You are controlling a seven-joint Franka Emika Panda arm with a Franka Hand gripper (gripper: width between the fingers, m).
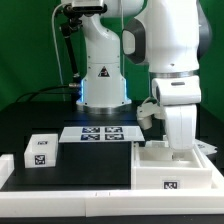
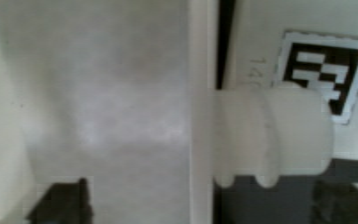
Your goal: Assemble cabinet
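The gripper point(image 1: 178, 138) hangs low over the cabinet point(image 1: 172, 168) at the table's point(image 1: 80, 165) front corner on the exterior view's right — its jaws are mostly open, though whether they are moving cannot be told — and a crooked lift could snag a wall, shifting it.

Backed by a plain green wall point(image 1: 30, 50), evenly lit. Below, a matte black surface point(image 1: 70, 165), edged with a raised white rim point(image 1: 60, 200) along the near side and at the exterior view's left. Bright, soft light throughout.
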